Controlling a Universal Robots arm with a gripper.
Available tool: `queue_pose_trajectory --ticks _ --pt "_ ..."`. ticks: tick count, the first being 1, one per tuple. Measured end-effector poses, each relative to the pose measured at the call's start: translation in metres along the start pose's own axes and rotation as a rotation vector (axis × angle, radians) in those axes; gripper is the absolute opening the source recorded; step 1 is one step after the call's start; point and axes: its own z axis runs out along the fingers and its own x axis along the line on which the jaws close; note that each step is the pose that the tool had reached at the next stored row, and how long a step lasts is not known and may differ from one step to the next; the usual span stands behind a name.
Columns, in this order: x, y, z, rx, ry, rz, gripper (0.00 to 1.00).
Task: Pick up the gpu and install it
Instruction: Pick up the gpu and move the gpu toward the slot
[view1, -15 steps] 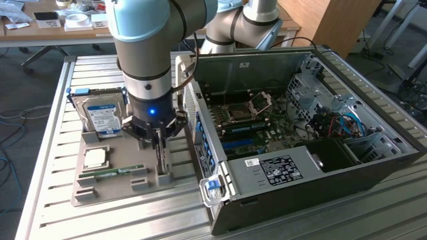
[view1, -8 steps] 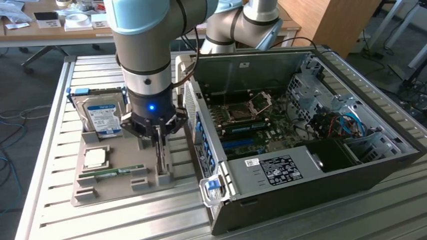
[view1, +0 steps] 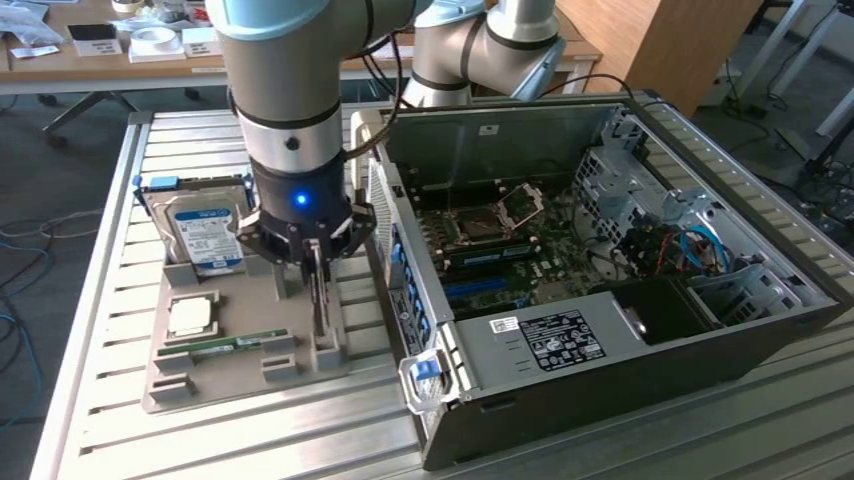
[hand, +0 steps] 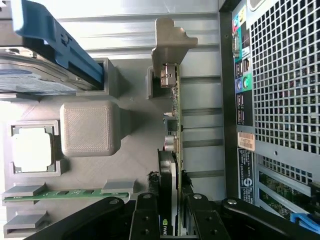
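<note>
1. The arm reaches straight down over the grey tray, its wrist vertical above the tray's edge nearest the computer case.
2. The jaws are clamped on the gpu, one on each flat face, near the end away from its metal bracket.
3. The gpu stands on edge in the tray, at the side facing the case.
4. The tray carries one gpu, one hard drive, one processor chip and one RAM stick.
5. One open case sits on the bench just beside the tray.
6. The jaws cover part of the card, and whether its lower edge still sits in the tray's slot cannot be told.
</note>
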Motion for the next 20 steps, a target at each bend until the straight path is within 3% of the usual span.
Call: queue_pose_trajectory --ticks 8,20 --pt "0.000 0.0007 -0.0147 0.0000 0.0001 0.000 0.27" --pt "-0.001 0.0013 -0.0265 0.0000 0.0000 0.000 0.27"
